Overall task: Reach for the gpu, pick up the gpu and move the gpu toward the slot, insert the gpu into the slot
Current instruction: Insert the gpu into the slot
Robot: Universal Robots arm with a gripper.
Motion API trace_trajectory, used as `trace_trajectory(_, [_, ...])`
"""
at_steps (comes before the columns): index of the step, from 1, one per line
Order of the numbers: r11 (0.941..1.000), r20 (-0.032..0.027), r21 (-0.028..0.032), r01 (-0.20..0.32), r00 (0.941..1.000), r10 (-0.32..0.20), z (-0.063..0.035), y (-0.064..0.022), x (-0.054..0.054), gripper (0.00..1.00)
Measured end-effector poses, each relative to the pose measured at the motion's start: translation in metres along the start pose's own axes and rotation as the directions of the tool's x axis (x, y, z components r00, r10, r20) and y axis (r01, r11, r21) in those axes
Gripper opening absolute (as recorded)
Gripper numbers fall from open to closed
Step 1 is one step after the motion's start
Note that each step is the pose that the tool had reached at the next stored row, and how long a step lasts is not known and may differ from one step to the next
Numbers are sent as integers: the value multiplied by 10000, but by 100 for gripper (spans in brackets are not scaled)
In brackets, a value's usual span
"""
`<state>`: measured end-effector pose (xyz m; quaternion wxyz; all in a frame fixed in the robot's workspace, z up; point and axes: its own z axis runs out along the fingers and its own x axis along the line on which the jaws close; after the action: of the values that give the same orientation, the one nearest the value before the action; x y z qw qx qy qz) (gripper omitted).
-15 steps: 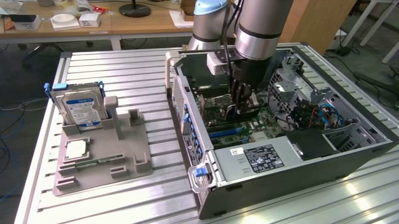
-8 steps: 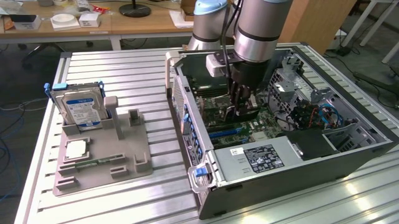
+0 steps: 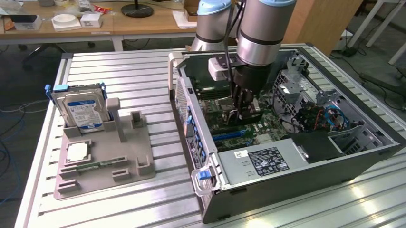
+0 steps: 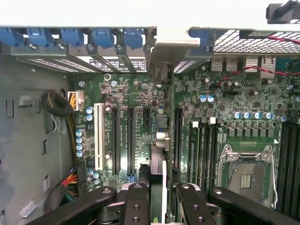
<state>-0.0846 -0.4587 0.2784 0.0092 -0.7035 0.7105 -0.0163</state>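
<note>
My gripper is down inside the open computer case, just above the green motherboard. In the wrist view the gpu appears edge-on as a thin dark card held between my two black fingers; my gripper is shut on it. Its silver end bracket reaches the case's rear panel beside the blue latches. Long black slots lie parallel on either side of the card. The slot directly under the card is hidden by it.
A grey holder on the exterior view's left carries a blue-labelled hard drive, a silver chip and a green memory stick. Inside the case are the CPU socket, a power supply and cable bundles.
</note>
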Motion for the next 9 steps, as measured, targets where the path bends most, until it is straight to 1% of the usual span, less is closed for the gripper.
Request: trace_trajectory(9, [10000,-15,0,1,10000,-1,65,12,0,27])
